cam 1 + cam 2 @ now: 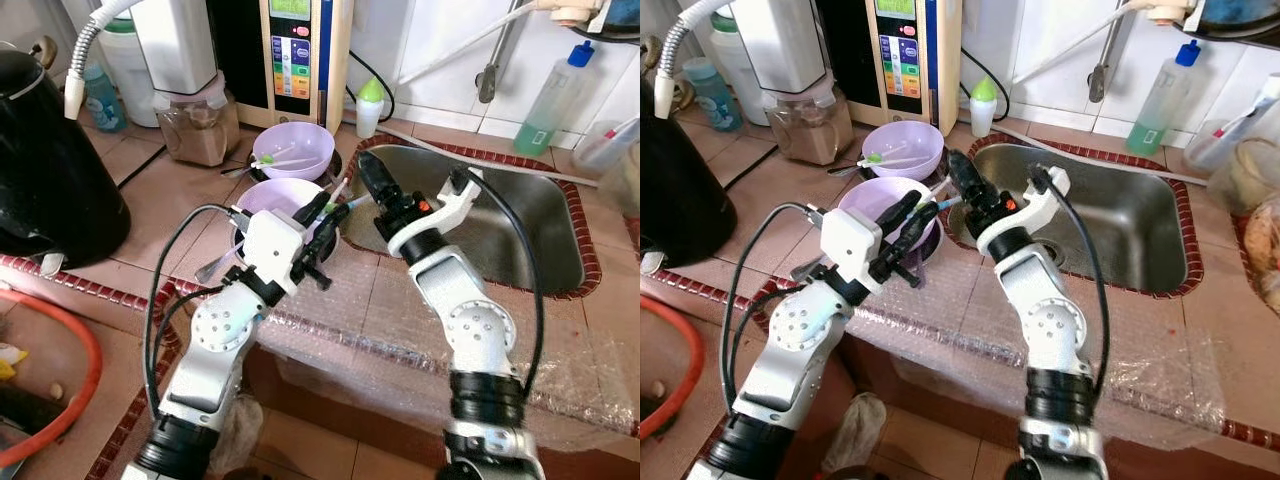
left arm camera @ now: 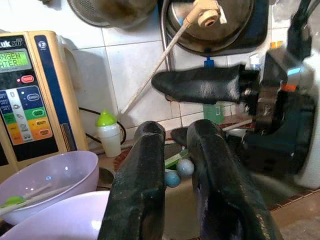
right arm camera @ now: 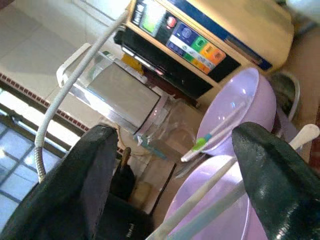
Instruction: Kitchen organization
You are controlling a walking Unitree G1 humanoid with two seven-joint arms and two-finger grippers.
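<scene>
Head views: you are holding the left gripper (image 1: pixel 322 212) and right gripper (image 1: pixel 368 170) over the near lilac bowl (image 1: pixel 268 196), just beside the sink (image 1: pixel 520 215); utensils (image 1: pixel 338 190) are held in the left gripper's fingers.
Left wrist view: the fingers (image 2: pixel 142 190) are standing narrowly apart, gripping the utensils; blue utensil tips (image 2: pixel 179 170) are showing between them.
Right wrist view: the fingers (image 3: pixel 270 175) are spreading wide above the white handle (image 3: pixel 235 172).
Advice: be centring one handle before closing.

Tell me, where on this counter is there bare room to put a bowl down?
The stainless steel sink basin looks bare, and so does the bubble-wrapped counter edge in front of it. Tiled counter lies open between the black kettle and the two lilac plastic bowls. Around those bowls, both grippers crowd in.
</scene>
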